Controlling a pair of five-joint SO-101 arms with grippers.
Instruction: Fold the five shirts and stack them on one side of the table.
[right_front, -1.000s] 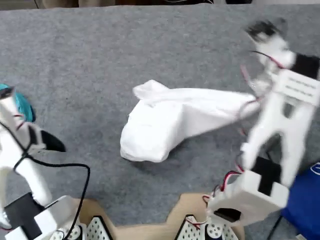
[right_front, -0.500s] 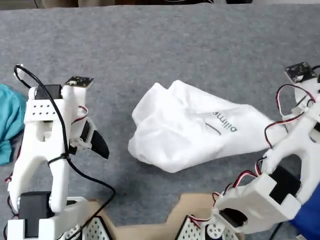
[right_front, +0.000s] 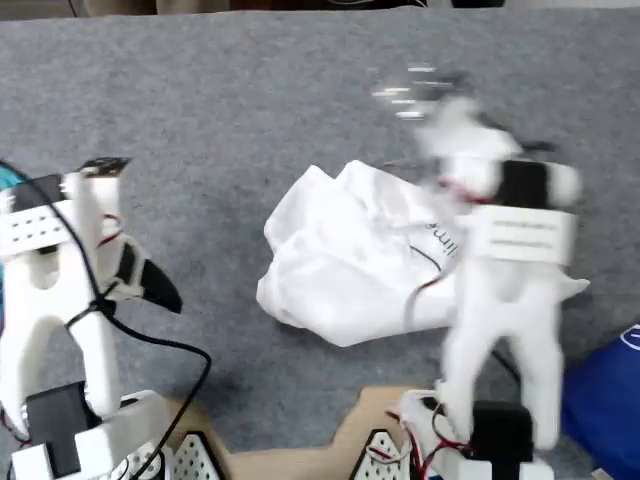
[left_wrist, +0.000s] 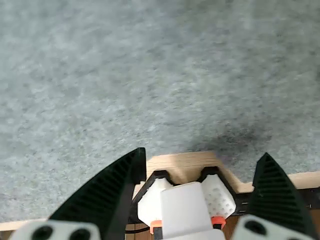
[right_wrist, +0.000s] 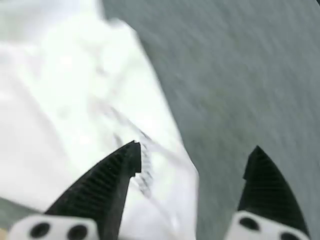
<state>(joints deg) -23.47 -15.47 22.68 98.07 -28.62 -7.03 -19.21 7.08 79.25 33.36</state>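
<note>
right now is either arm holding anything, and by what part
Nothing: left end effector open over the table, right end effector open above the white shirt.

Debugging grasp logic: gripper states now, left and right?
Left gripper: open, holding nothing.
Right gripper: open, holding nothing, over the white shirt.

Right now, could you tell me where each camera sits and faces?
High view: fixed above, looking down on table, shirt, left arm, right arm.
Left wrist view: on that wrist, facing bare table; open left gripper shows.
Right wrist view: on that wrist, facing the shirt; open right gripper shows.
Shared: high and right wrist views show the shirt.
</note>
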